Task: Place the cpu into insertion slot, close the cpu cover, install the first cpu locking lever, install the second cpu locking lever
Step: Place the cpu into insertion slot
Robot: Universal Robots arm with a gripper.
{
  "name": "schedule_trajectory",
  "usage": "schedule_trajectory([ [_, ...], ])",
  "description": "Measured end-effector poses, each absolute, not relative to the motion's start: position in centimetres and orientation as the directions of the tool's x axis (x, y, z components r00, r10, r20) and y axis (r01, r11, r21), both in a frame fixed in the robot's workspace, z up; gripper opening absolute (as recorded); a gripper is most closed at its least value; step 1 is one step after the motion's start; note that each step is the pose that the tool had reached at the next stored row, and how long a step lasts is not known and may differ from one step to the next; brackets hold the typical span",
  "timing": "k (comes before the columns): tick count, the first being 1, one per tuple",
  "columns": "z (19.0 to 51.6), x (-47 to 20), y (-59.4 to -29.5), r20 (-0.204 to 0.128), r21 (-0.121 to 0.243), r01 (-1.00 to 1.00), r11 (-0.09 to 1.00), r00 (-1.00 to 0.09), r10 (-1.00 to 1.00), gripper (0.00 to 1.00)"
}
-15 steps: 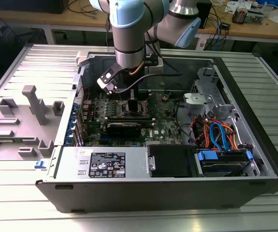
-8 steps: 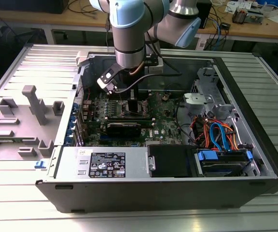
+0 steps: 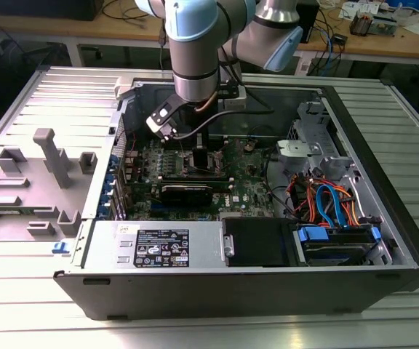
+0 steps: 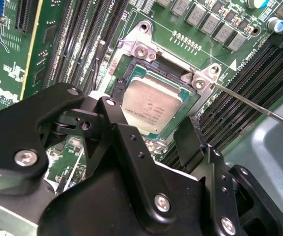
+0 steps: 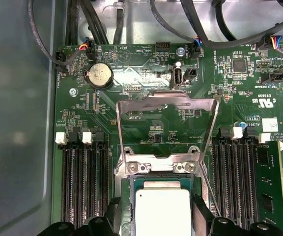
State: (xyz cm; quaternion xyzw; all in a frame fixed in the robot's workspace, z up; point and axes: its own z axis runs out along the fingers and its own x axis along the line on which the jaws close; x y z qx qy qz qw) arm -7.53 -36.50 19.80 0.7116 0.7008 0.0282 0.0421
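My gripper is spread open above the green board, its fingers either side of the cpu; the cpu lies flat in the insertion slot directly beneath me; just beyond my fingertips the cpu cover stands swung up, not closed; a thin lever rod juts out beside me.

From where I stand, the arm blocks the middle of the green board in the exterior view. In the second wrist view the gripper covers one corner of the cpu and part of the insertion slot (the thin locking lever runs off the edge). The first wrist view cuts the cpu across.
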Motion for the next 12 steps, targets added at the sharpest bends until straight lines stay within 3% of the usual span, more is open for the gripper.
schedule_trajectory([
  [12, 19.54, -7.42, -36.51, -0.027, 0.098, 0.995, -0.035, 0.037, 0.999, 0.67],
])
